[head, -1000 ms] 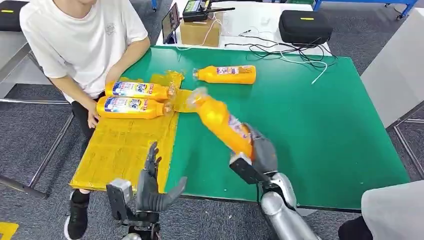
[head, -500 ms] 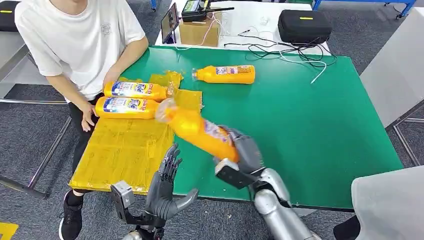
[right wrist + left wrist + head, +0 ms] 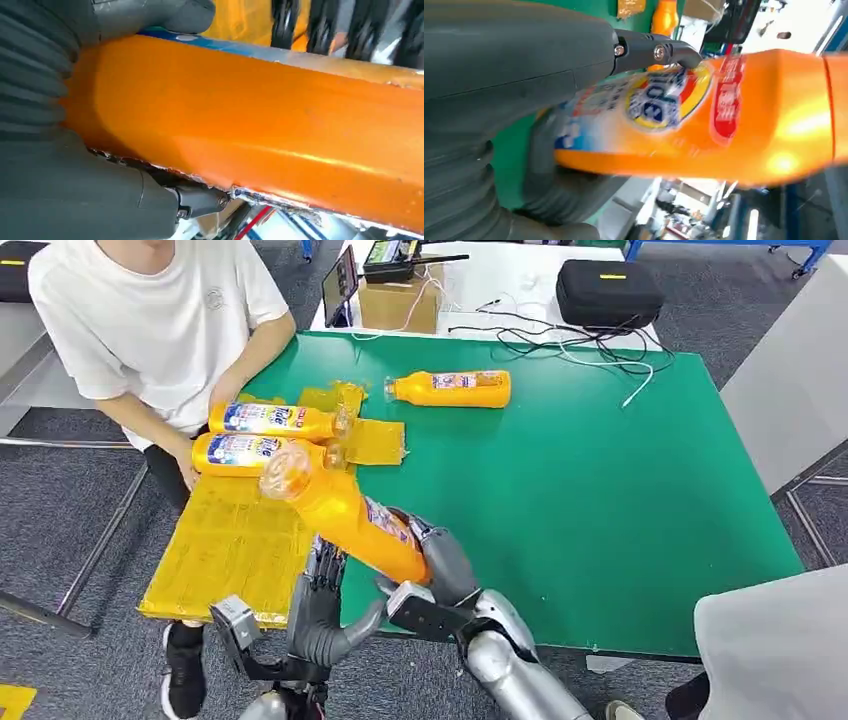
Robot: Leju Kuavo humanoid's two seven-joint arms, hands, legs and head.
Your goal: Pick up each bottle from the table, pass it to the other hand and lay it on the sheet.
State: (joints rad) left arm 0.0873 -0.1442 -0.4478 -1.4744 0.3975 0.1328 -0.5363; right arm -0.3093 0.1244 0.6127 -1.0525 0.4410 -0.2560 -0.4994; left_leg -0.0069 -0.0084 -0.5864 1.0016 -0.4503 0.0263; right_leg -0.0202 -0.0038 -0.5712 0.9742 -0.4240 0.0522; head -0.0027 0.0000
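My right hand [image 3: 440, 565] grips an orange bottle [image 3: 350, 515] by its lower body and holds it tilted over the table's front edge, cap end over the yellow sheet [image 3: 235, 540]. My left hand [image 3: 325, 610] stands just below it, fingers up and thumb spread. In the left wrist view the thumb [image 3: 659, 52] lies across the bottle's label [image 3: 734, 115] with the fingers on the other side, not clearly clamped. Two more orange bottles [image 3: 270, 420] [image 3: 245, 452] lie side by side on the sheet. Another bottle [image 3: 450, 389] lies on the green table [image 3: 600, 490].
A person in a white shirt [image 3: 150, 320] sits at the table's left, a hand by the two laid bottles. A black case [image 3: 608, 290], a cardboard box [image 3: 400, 302] and cables [image 3: 590, 345] lie behind the table. A grey surface [image 3: 770, 650] stands at lower right.
My right hand has carried the bottle leftward and toward me, over to my left hand. My left hand has shifted slightly right, under the bottle. The other bottles have not moved.
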